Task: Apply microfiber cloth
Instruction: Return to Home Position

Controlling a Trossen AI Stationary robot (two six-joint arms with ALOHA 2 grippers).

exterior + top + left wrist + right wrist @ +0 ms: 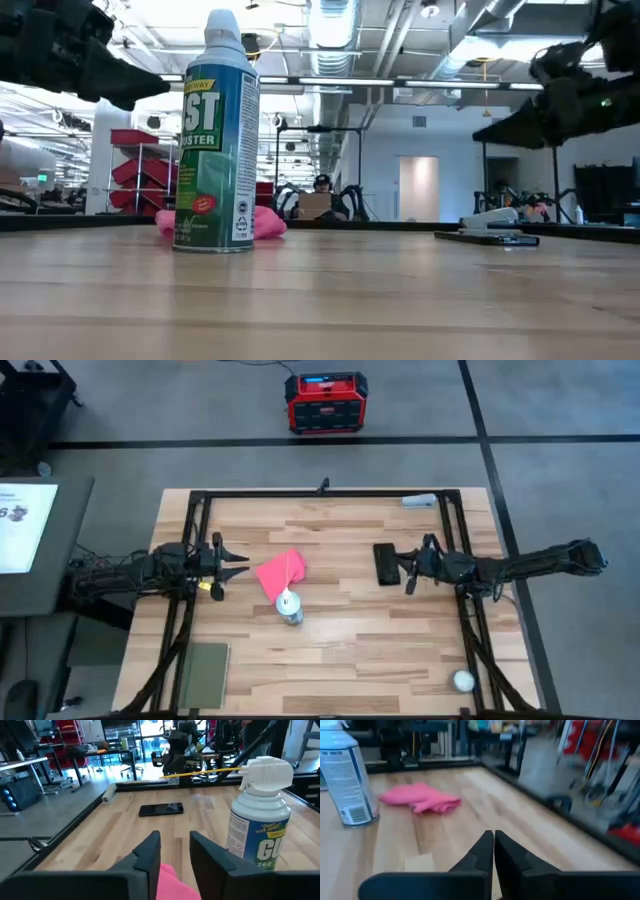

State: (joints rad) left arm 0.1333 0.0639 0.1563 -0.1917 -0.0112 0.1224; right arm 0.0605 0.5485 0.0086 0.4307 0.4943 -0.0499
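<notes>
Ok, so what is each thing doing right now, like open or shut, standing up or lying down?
left gripper: open, holding nothing.
right gripper: shut, holding nothing.
pink microfiber cloth: rumpled, lying loose on the table.
spray can: standing upright.
black phone: lying flat.
green pad: lying flat near a corner.

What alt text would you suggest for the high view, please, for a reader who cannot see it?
From above, a wooden table holds a pink microfiber cloth at its middle, a spray can next to it and a black phone further right. The left gripper, open, points at the cloth from the left; the right gripper, shut, hangs beside the phone.
</notes>
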